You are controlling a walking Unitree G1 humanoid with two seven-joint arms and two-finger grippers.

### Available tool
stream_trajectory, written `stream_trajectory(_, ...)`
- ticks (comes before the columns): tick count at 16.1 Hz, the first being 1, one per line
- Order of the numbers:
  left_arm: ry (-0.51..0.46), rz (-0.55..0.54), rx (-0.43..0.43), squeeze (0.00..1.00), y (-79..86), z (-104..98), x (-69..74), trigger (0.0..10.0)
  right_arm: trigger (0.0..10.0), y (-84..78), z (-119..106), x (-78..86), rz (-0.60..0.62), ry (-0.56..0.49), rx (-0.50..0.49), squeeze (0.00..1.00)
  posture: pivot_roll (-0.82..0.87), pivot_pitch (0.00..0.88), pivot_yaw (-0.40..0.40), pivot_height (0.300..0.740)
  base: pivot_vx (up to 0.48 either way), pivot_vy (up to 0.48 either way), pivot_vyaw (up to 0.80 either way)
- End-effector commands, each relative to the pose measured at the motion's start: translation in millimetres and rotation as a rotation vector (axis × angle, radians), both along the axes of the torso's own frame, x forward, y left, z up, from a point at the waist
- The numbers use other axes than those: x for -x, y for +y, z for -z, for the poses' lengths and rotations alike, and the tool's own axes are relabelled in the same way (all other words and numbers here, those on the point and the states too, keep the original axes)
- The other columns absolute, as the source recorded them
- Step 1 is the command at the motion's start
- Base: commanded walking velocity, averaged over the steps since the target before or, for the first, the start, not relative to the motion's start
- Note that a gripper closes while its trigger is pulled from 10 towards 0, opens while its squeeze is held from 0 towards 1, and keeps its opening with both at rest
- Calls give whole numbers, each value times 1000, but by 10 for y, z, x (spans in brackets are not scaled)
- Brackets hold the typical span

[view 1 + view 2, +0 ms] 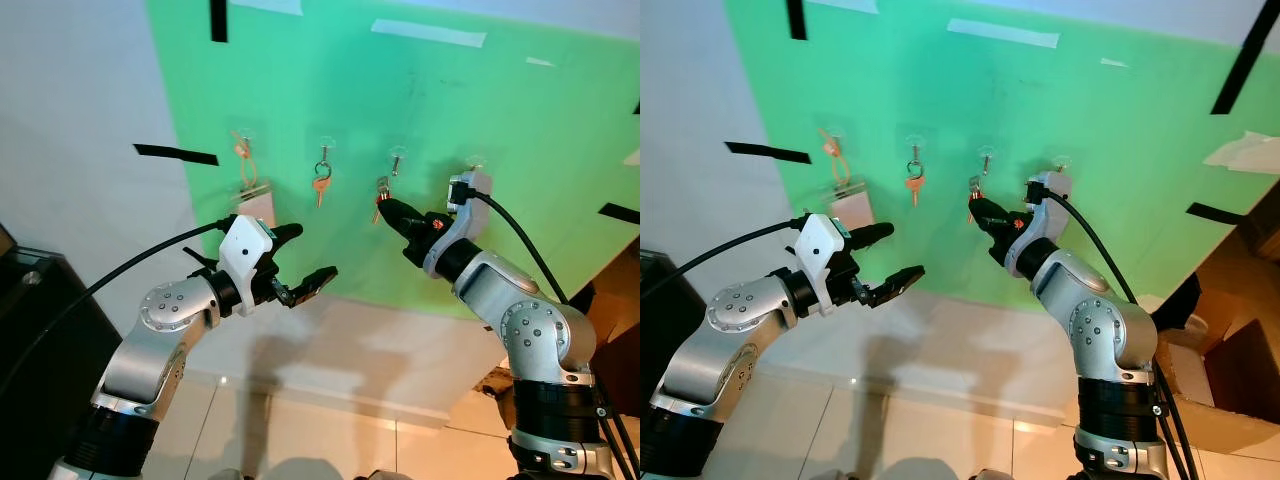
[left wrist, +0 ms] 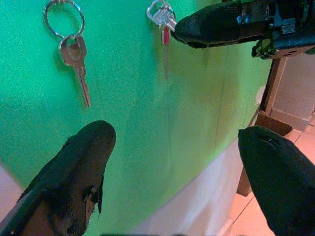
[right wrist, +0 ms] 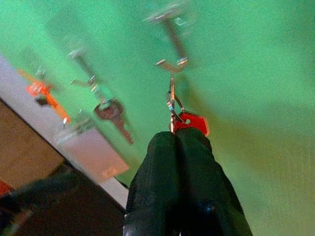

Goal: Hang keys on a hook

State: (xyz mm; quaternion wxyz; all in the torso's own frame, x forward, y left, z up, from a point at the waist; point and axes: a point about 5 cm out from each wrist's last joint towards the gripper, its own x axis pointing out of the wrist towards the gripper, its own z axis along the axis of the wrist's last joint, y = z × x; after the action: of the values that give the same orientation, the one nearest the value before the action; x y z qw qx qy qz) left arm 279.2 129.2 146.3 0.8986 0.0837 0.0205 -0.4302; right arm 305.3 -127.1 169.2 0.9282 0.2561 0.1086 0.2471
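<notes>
The green board (image 1: 420, 130) on the wall serves as the landmark, and a row of small clear hooks runs across its middle. The right pincer (image 3: 176, 135) has its two black fingers pressed together on the keys (image 3: 189, 122), a red-headed key on a silver ring; the fingers cover part of the key, but its blade shows below their tips in the head views. The ring sits just under the hook (image 3: 172, 64) in the right wrist view, and whether it already rests on the hook's lip or only touches it is hard to tell. In the head views this hook (image 1: 397, 153) is the third along the row on the board, with the keys (image 1: 381, 190) hanging close below it. The next hook along the board toward the robot's left carries another key (image 1: 320, 184) on a ring, and the hook beyond that holds an orange strap with a pale card (image 1: 256, 202); any print on the card is too blurred to read. The left pincer (image 1: 303, 258) hangs before the board's lower edge, below the card and the second key, its fingers spread wide with nothing between them. Black tape strips (image 1: 176, 154) mark the board's edges. A dark cabinet (image 1: 40, 300) stands beyond the board's left side, partly cut off by the frame. Open green surface lies below the hooks.
</notes>
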Motion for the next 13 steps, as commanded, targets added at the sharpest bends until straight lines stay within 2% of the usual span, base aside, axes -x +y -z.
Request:
stream_trajectory(1, -5, 16, 6, 0, -24, -32, 9, 10000, 10000, -49, 0, -3, 22, 14, -25, 0, -79, 0, -67, 740, 0, 0, 0)
stream_trajectory(6, -7, 19, 9, 0, -17, -40, 11, 10000, 10000, -48, -65, 93, -35, -22, -104, 0, -74, 0, -71, 740, 0, 0, 0)
stream_trajectory(13, -7, 31, 7, 0, -27, -50, 1, 10000, 10000, -62, -151, 168, -43, -35, -196, 0, -77, 0, -65, 740, 0, 0, 0)
